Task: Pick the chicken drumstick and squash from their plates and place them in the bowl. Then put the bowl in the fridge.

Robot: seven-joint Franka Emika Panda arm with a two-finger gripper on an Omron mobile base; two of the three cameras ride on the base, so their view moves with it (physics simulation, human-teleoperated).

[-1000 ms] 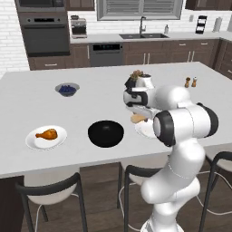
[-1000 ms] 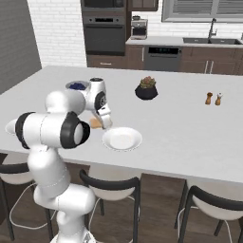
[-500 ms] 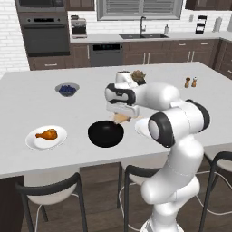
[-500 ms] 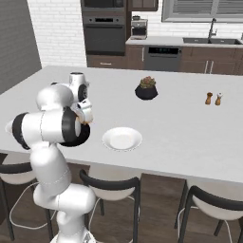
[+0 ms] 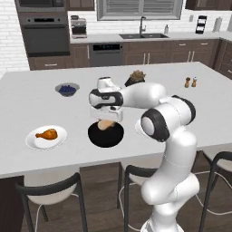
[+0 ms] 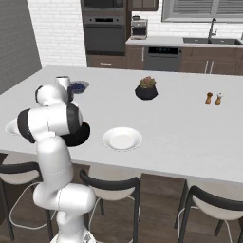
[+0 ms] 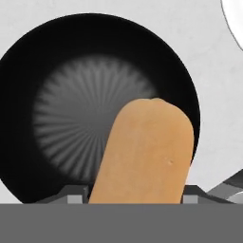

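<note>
Pale tan-orange elongated squash (image 7: 144, 152) clamped between the jaws of the two-finger gripper (image 5: 106, 121), hanging directly above the round glossy black bowl (image 5: 105, 136), not yet inside it. Bowl resting on the light grey island counter (image 5: 41, 102). Small orange-brown roasted chicken drumstick (image 5: 47, 134) lying on a round white plate (image 5: 35, 142) left of the bowl. Second round white plate (image 6: 122, 138) bare, just right of the bowl.

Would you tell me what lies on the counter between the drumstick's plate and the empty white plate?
The black bowl sits between the drumstick's plate and the empty plate, with the gripper holding the squash over it, as the left base view shows.
</note>
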